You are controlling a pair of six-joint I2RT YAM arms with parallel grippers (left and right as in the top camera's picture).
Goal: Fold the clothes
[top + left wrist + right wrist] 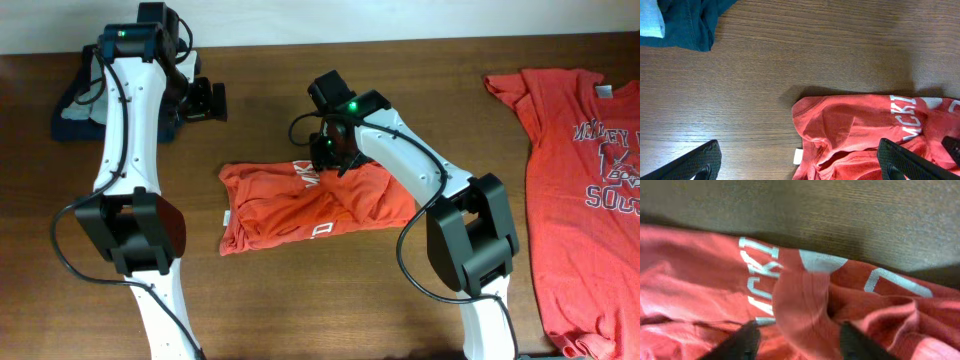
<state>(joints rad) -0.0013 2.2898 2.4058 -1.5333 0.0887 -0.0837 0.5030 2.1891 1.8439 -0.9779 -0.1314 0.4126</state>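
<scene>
Folded shirt (290,210) at table (300,300) centre; second shirt (590,180) flat at 3 o'clock. My right gripper (800,342) at the folded shirt's 12 o'clock edge, fingers (747,340) half parted astride a raised fold, nothing clamped. Lift straight up; don't drag the fold.

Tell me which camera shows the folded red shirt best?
Overhead: the folded shirt shows nearly whole. The left wrist view catches only one end; the right wrist view, just crumpled lettering up close.
</scene>
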